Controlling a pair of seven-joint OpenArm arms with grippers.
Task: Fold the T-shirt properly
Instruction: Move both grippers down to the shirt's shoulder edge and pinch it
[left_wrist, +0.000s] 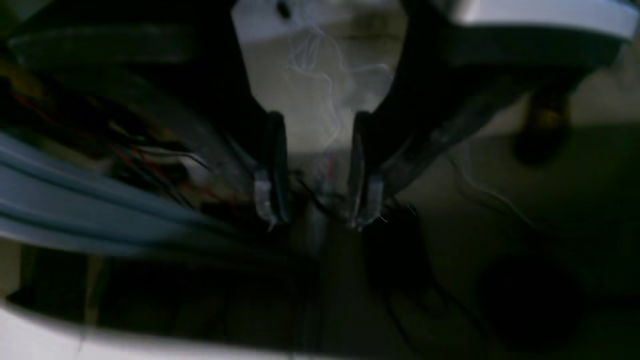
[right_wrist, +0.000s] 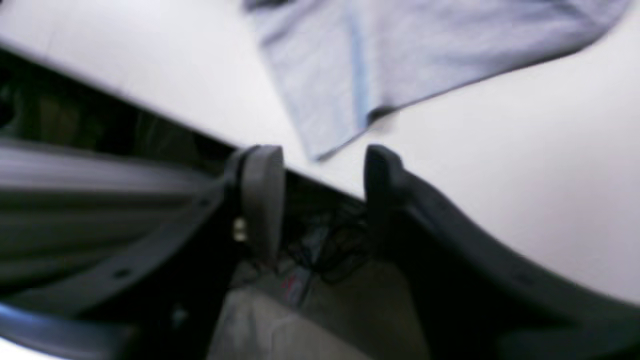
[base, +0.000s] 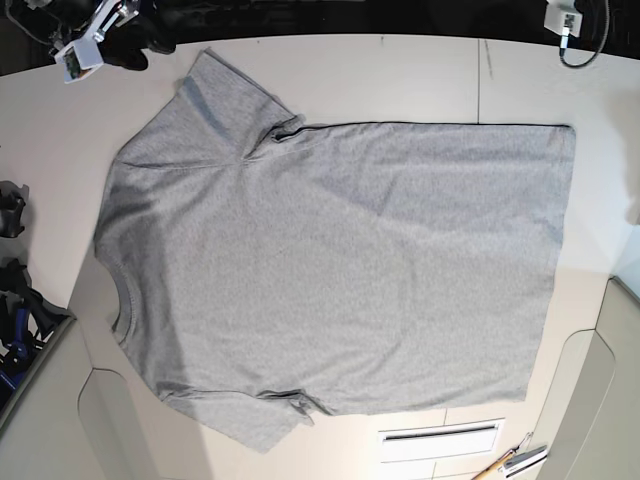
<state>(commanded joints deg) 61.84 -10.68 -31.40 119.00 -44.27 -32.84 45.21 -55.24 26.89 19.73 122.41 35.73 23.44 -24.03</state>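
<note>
The light grey T-shirt (base: 330, 270) lies spread flat on the white table (base: 400, 75), plain side up, with the neck at the left and the hem at the right. Its upper sleeve (base: 225, 95) points toward the back left corner. In the right wrist view that sleeve (right_wrist: 350, 75) lies just beyond my right gripper (right_wrist: 322, 165), which is open and empty over the table's edge. In the base view this gripper (base: 95, 45) sits at the back left corner. My left gripper (left_wrist: 315, 215) is open and empty, off the table over dark cables; no shirt shows in that view.
A white slotted plate (base: 440, 440) and a pen-like tool (base: 510, 462) lie near the front edge, right of the lower sleeve. Dark gear (base: 15, 300) sits off the table's left edge. A white part with a cable (base: 565, 18) is at the back right.
</note>
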